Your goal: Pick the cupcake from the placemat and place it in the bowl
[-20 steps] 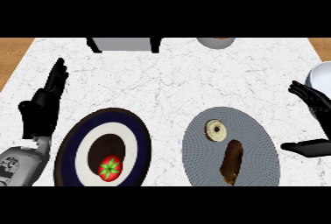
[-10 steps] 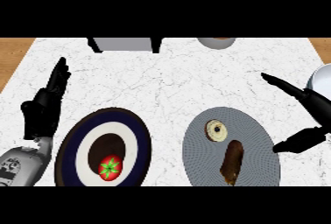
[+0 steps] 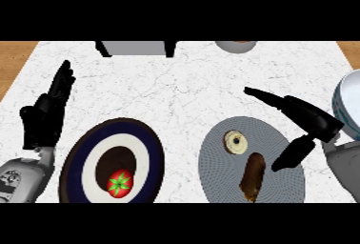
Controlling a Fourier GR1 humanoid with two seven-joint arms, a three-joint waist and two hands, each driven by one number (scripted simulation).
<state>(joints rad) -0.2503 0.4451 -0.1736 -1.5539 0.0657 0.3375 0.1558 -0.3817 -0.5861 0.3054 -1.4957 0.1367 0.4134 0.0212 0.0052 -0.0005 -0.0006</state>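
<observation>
The right hand (image 3: 304,125) now reaches further left over the round grey woven placemat (image 3: 281,186), fingers spread, holding nothing. The small cream cupcake (image 3: 236,141) sits there: light, soft, best gripped around its sides.

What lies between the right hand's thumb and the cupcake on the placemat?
In the head view, the upper end of the brown pastry lies between the right hand's thumb and the cupcake.

The cupcake (image 3: 236,142), small and round with a cream rim and dark centre, sits at about 11 o'clock on the grey round placemat (image 3: 219,176). The bowl (image 3: 345,102), white with a blue-grey rim, shows partly at 3 o'clock.
</observation>
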